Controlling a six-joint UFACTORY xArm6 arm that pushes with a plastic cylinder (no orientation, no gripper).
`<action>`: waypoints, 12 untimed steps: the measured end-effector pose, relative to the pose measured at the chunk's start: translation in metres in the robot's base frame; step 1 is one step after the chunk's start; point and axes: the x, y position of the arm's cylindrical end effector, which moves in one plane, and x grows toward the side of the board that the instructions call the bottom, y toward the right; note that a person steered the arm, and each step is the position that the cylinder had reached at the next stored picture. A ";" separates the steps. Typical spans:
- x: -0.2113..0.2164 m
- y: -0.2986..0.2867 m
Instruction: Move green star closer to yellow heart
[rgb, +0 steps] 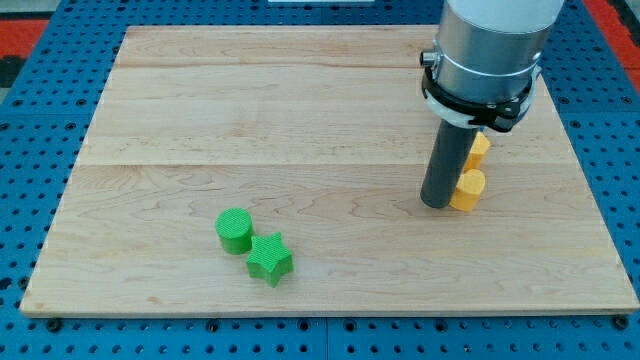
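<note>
My tip is touching 1 yellow block; green cylinder is sitting beside green star on the wooden board. No fingers exist.

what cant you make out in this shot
- Upper yellow block, camera view: mostly hidden behind the rod and collar; its shape cannot be told.
- Lower yellow block: the rod covers its left edge, so whether it is the heart is unclear.
- My tip: whether it touches that block cannot be told.
- Arm above the collar: cut off by the view's top.
- Green star and green cylinder: fully visible, far from my tip.
</note>
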 end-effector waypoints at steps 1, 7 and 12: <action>-0.008 0.009; 0.083 -0.273; 0.050 -0.020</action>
